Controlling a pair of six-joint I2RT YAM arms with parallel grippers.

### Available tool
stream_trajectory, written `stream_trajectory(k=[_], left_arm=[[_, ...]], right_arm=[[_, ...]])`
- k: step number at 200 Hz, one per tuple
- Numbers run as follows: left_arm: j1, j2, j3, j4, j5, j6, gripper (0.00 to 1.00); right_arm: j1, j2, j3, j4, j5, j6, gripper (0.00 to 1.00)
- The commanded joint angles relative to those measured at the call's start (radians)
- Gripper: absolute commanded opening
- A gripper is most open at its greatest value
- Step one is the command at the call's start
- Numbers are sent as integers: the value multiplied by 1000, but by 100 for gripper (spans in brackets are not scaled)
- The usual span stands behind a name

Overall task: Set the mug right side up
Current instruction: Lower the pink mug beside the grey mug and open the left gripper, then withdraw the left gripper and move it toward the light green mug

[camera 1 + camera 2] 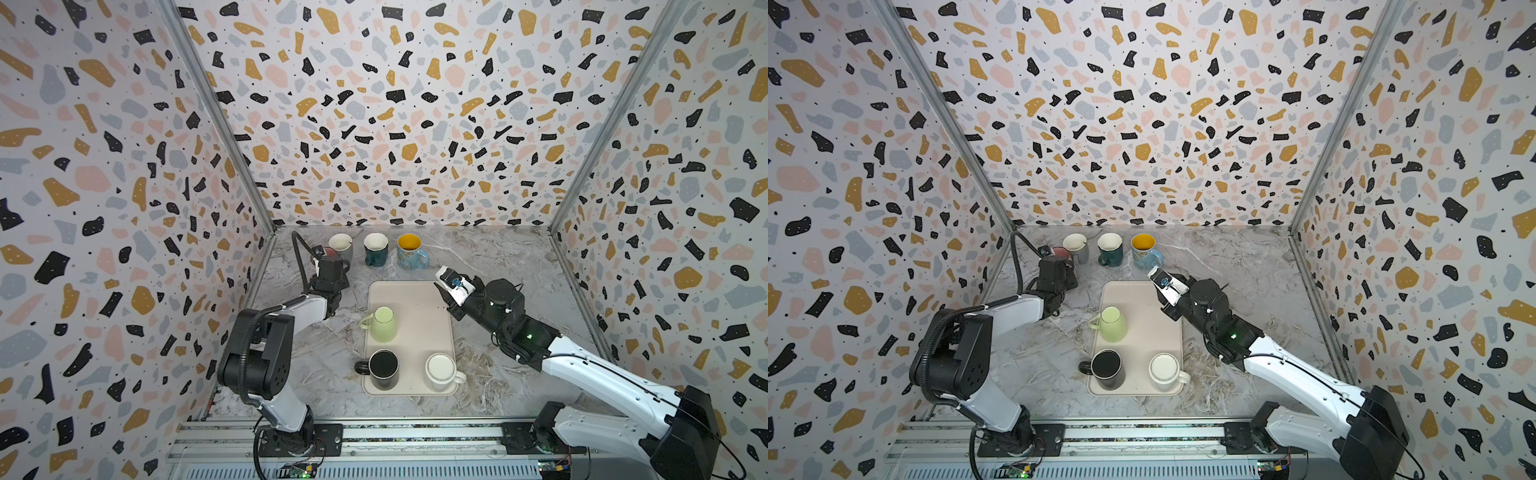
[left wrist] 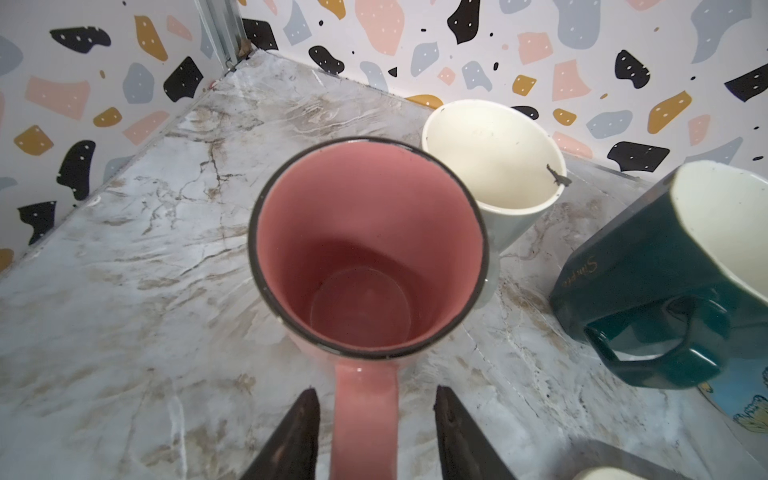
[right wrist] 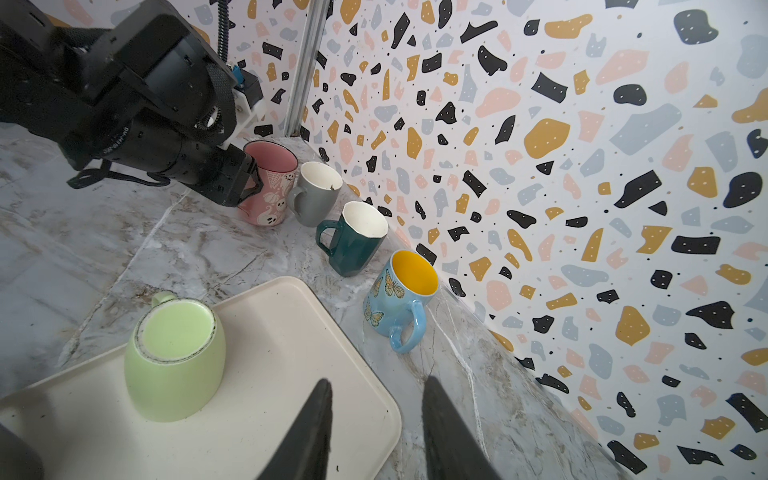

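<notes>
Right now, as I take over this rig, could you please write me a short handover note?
Left gripper: open, jaws either side of the handle of the pink mug, not gripping.
Right gripper: open, empty, by the far corner of the tray.
Done: pink mug stands upright on the table, beside the grey mug.
Left: green mug upside down on the tray; black mug and white mug there look inverted too.

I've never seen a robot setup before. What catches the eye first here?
The speckled terrazzo walls shout loudest. Near the back corner, the left gripper stands open astride the handle of an upright pink mug. On the beige tray in the middle of the table, a green mug sits bottom up.
</notes>
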Motion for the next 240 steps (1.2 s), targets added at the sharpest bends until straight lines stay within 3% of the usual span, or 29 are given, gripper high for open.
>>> stream_trajectory(k=[1,47,89,108,131,157,189,212,240], left_arm=[[8,-43,6,38,-2,-6,52],[7,-139,-2,-31,11,-22,56],[7,-337,-24,-167,43,-60,57],[7,-441,3,-282,109,-84,60],[8,-527,69,-448,268,-148,63],[22,-565,81,-532,514,-317,65],[53,-601,-60,-361,799,-685,63],[62,-695,-221,-161,811,-980,62],[64,-843,-367,-114,713,-1249,64]], right_arm=[[-4,-9,-5,10,0,15,38],[-4,-3,-11,18,-9,21,38],[-6,-3,-16,27,-20,29,38],[-8,-1,-14,30,-33,51,38],[-26,14,11,14,-100,121,40],[-52,60,55,-25,-185,199,43],[-58,94,97,-63,-233,233,45],[-59,80,101,-70,-245,240,46],[-64,40,71,-47,-260,255,48]])
